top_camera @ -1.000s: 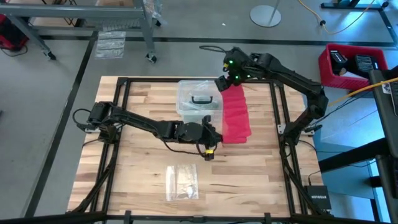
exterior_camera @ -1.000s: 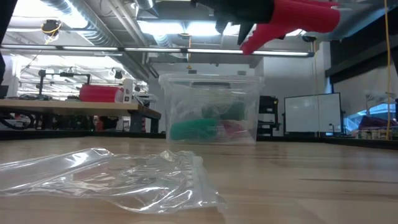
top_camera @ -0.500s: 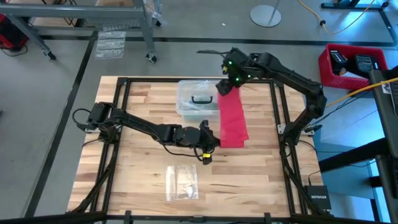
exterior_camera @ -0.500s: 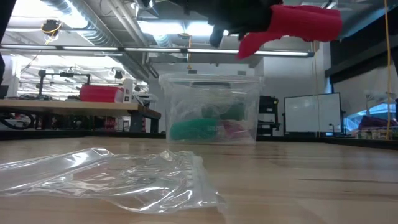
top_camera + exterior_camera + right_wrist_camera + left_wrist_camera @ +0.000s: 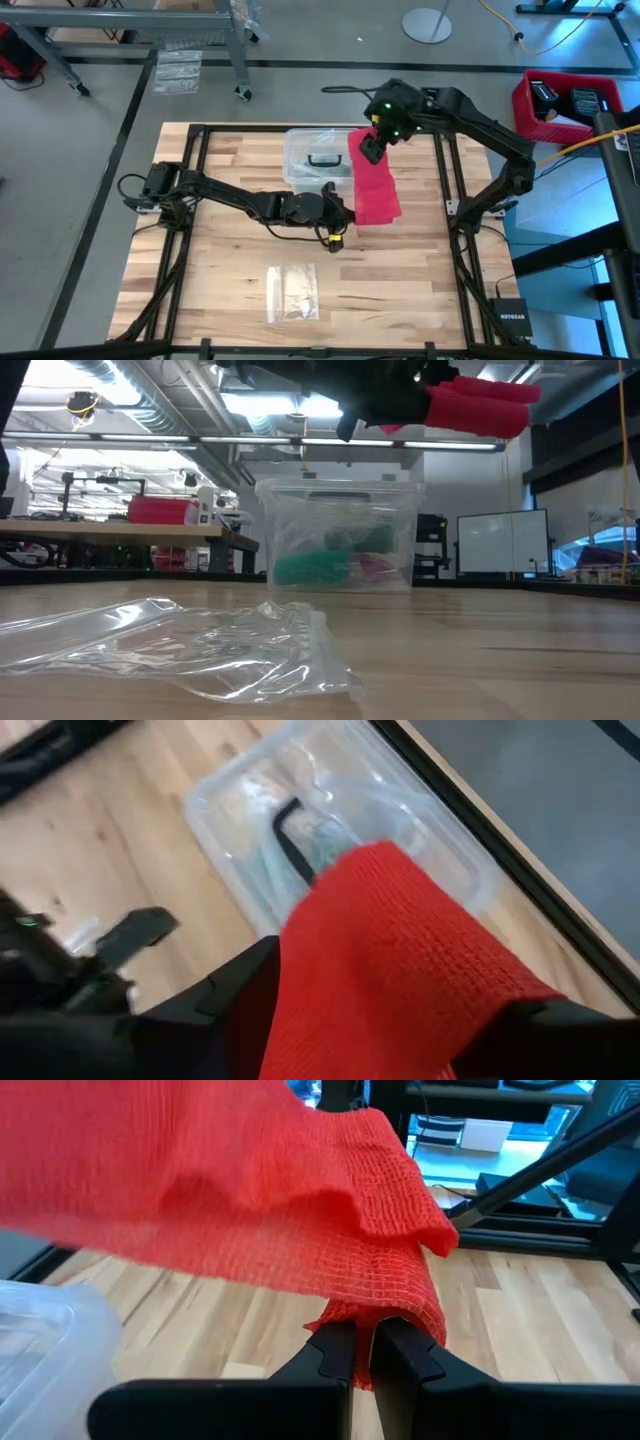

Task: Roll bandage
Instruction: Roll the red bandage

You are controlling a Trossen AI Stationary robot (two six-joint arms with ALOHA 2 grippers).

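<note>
The red bandage point(image 5: 376, 188) hangs in the air as a broad band between my two grippers, right of the clear plastic box point(image 5: 318, 160). My left gripper point(image 5: 343, 213) is shut on its near end, seen close in the left wrist view point(image 5: 362, 1365). My right gripper point(image 5: 371, 148) holds its far end above the box's right side; red cloth fills the space between its fingers point(image 5: 390, 1020). In the low view the bandage point(image 5: 480, 405) shows high above the table. My left gripper pinches the bandage's near end at a gathered edge point(image 5: 368, 1320) between its two fingers, coming in roughly level from the table's left. The cloth rises away from the fingers in slack waves, clear of the table. My right gripper holds the bandage's far end point(image 5: 400, 940) between its two fingers point(image 5: 240, 990), which stand wide apart with the bunched cloth between them. It comes from above, slanting down. That end is lifted clear, above the box.
The clear plastic box has a black handle point(image 5: 322, 158) and holds green and red things point(image 5: 320, 568). A small clear plastic bag point(image 5: 293, 293) lies near the table's front edge. Black frame rails point(image 5: 190, 180) run along the table's sides.
My right gripper has risen while rolling its wrist, carrying the bandage's far end with it. In the low view the bandage's drooping end has come up and the band lies more level.
</note>
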